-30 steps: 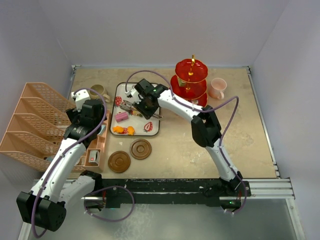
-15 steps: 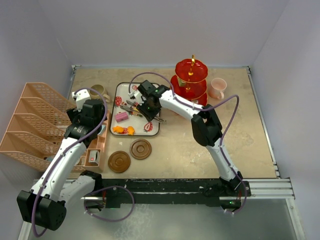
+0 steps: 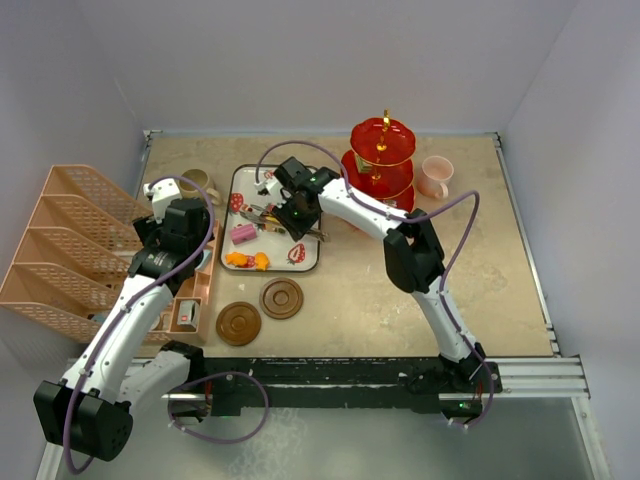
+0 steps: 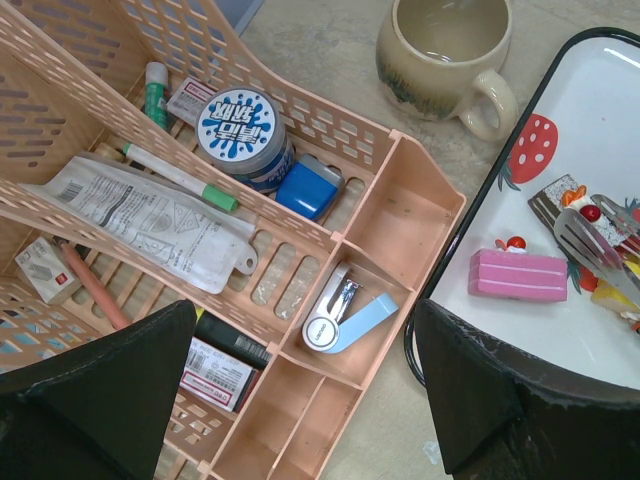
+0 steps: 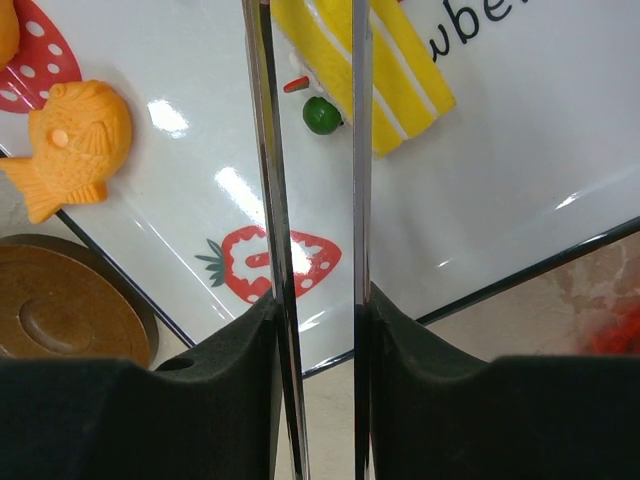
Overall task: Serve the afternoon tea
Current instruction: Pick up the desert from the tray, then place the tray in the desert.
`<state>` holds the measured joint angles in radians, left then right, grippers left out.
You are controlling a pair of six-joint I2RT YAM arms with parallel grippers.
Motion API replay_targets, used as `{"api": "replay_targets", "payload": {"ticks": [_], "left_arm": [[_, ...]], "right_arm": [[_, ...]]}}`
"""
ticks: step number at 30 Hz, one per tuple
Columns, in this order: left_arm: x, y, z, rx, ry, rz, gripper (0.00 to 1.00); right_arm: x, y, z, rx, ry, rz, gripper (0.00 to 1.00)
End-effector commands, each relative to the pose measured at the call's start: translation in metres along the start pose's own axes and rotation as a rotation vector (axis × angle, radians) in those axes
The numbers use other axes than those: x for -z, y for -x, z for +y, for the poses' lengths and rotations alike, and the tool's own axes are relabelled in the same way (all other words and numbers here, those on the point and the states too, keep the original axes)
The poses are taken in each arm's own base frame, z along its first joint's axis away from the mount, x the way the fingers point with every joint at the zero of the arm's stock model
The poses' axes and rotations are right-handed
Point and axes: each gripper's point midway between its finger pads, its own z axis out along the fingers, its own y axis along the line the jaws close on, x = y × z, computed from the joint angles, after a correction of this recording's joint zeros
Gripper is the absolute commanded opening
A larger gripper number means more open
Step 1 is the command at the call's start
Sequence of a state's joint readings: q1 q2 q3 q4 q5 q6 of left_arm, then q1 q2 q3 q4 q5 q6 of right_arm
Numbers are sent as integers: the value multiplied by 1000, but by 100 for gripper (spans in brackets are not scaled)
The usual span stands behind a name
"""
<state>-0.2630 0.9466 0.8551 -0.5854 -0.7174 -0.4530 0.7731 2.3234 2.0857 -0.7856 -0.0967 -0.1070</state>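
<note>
The right gripper (image 5: pixel 318 312) is clamped on thin steel tweezers (image 5: pixel 358 150). Their 2 flat blades run side by side with a gap between them. The tips run off the top of the wrist view, so I cannot tell whether they pinch anything.

Under them lies a glossy white tray (image 5: pixel 520 130) printed with strawberries. It holds the sweets: a striped yellow cake slice (image 5: pixel 400 60), an orange fish (image 5: pixel 75 140) and a pink block (image 4: pixel 518 275).

2 round, ridged brown coasters (image 3: pixel 282 298) sit on the stone-look table (image 3: pixel 400 300) just in front of the tray. The red see-through stand (image 3: pixel 380 165), 3 tiers on a gold stem, is right of the tray, with the pink mug (image 3: pixel 436 176) beside it. The glazed olive mug (image 4: pixel 445 50) stands left of the tray.

The left gripper (image 4: pixel 305 310) hangs spread wide over a peach slotted plastic organiser (image 4: pixel 400 200) holding a round tin (image 4: pixel 238 122) and a marker (image 4: pixel 180 180).
</note>
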Motion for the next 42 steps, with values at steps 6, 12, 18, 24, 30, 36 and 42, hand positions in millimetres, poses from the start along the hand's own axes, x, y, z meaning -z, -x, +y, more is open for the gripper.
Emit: {"api": "replay_targets", "payload": {"ticks": [6, 12, 18, 24, 30, 36, 42], "left_arm": [[3, 14, -3, 33, -12, -34, 87], [3, 13, -4, 33, -16, -32, 87], [3, 12, -6, 31, -27, -26, 87], [2, 11, -8, 29, -36, -20, 87], [2, 10, -11, 28, -52, -15, 87], [2, 11, -11, 27, -54, -16, 87], [2, 11, -11, 27, -49, -17, 87]], "right_arm": [[62, 52, 2, -34, -16, -201, 30], [86, 52, -7, -142, -92, -256, 30], [93, 23, -37, -331, -179, -244, 29], [86, -19, -32, -428, -170, -190, 31], [73, -40, -27, -438, -163, -148, 32], [66, -46, -28, -430, -164, -112, 38], [69, -44, -30, -421, -178, -98, 41]]}}
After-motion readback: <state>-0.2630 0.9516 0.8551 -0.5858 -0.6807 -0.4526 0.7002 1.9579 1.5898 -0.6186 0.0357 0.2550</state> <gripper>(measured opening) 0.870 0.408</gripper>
